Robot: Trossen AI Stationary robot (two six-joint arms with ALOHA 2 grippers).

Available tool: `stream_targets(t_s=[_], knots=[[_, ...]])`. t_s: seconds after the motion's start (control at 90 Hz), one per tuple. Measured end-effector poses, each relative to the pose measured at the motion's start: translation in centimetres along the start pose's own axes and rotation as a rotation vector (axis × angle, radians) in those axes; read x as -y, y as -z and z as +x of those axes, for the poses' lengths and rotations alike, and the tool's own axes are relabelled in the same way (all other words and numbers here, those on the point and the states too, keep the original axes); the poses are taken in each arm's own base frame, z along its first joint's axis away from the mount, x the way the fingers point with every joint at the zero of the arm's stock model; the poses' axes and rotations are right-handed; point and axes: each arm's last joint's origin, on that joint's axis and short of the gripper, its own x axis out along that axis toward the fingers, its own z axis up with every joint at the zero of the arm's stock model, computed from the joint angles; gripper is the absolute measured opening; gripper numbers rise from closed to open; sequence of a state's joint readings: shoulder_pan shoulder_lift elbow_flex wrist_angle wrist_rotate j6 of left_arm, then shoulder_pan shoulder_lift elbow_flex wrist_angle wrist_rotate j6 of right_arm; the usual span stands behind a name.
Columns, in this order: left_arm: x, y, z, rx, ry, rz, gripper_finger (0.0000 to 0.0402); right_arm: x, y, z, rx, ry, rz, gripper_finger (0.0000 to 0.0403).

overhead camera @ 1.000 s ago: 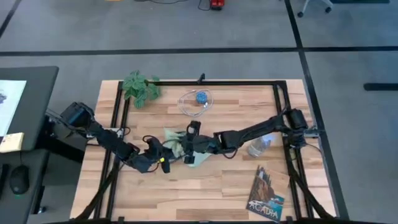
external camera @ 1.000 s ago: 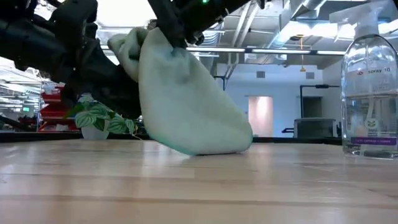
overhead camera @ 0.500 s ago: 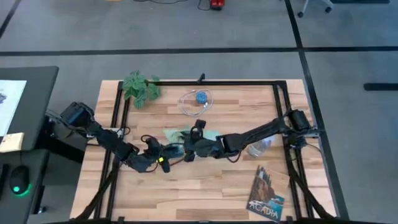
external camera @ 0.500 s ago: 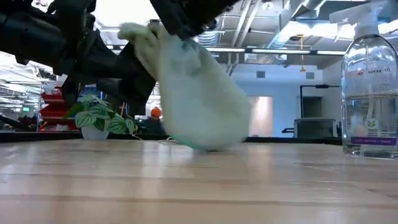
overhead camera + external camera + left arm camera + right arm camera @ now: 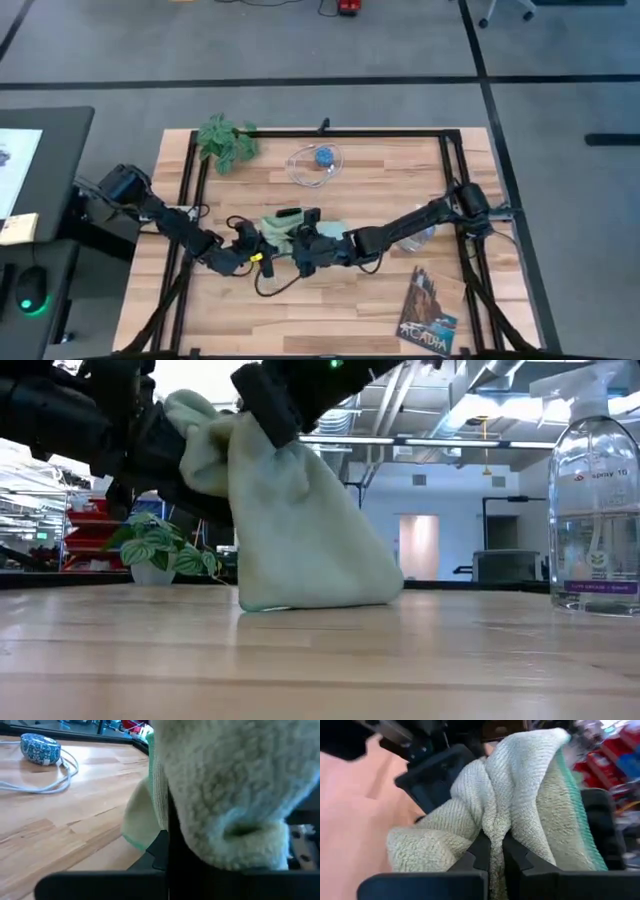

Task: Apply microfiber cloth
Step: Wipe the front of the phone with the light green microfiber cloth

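— Since half a second ago, what changed?
— Lower now: the microfiber cloth point(image 5: 300, 520) hangs as a draped cone, its hem touching the bench point(image 5: 400, 660), left of centre in the low view.
— Who holds it?
— The right pincer point(image 5: 492, 847) pinches a fold between narrow fingers. The left pincer point(image 5: 262, 245) meets the cloth at centre of the high view; it seems buried in fabric, so I cannot tell its grip.

Grey floor point(image 5: 300, 45) with black lines surrounds the wooden table point(image 5: 350, 300).
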State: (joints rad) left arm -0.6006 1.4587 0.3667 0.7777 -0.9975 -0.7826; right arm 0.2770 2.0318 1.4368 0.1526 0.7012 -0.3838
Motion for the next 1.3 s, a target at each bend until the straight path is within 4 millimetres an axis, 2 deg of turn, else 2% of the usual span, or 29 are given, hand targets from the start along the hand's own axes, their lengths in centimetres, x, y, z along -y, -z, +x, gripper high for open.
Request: stream_targets(t_s=[0.167, 0.256, 0.522, 0.589, 0.944, 1.1, 1.3], knots=[[0.1, -0.1, 0.0, 0.008, 0.0, -0.007, 0.0003, 1.6, -1.3, -0.9, 0.011, 0.207, 0.002, 0.0], [0.1, 0.0, 0.0, 0.004, 0.003, -0.005, 0.0003, 2.1, -1.7, -0.9, 0.029, 0.232, 0.032, 0.0], [0.1, 0.0, 0.0, -0.002, 0.004, 0.014, 0.0003, -0.2, -0.9, -0.8, 0.065, -0.036, -0.025, 0.0], [0.1, 0.0, 0.0, -0.002, 0.006, 0.016, 0.0003, -0.3, -0.7, -0.8, 0.053, -0.054, -0.046, 0.0], [0.1, -0.1, 0.0, 0.016, -0.013, 0.012, 0.0003, 0.6, 1.2, -1.7, -0.279, 0.356, -0.243, 0.0], [0.1, -0.1, 0.0, 0.013, -0.009, 0.019, 0.0003, 2.1, 2.4, -2.8, -0.39, 0.397, -0.274, 0.0], [0.0, 0.0, 0.0, 0.015, -0.017, 0.026, 0.0003, 5.9, 4.5, -4.8, -0.542, 0.465, -0.221, 0.0]])
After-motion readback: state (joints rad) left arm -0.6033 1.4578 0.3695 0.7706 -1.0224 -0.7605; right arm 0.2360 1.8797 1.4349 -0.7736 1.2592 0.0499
